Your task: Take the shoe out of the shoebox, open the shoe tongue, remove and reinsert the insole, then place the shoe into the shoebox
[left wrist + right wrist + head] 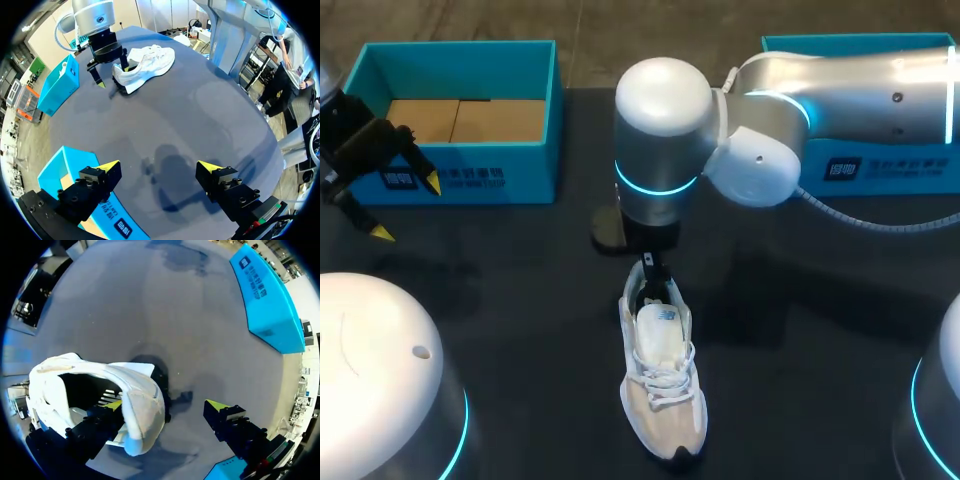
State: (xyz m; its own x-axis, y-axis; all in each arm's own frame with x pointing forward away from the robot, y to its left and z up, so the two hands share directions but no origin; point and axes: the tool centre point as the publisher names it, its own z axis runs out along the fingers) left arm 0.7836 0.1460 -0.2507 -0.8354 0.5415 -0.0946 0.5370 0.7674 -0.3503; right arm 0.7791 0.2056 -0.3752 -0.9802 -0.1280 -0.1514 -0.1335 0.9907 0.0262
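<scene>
On table point(820, 330): one shoe point(660, 380), two shoeboxes point(460, 175) point(920, 170); left gripper point(159, 166) spread, empty; right gripper point(165, 406) spread, finger point(102, 416) inside shoe.

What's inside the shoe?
One yellow-tipped finger of the right gripper sits inside the shoe at the heel. The inside of the toe end can't be seen, because the upper covers it.

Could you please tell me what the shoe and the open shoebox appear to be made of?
The shoe looks like soft white textile with cord laces, matte; its upper creases softly. The shoebox seems cardboard: teal matte outside and on the inner walls, plain brown at the bottom.
</scene>
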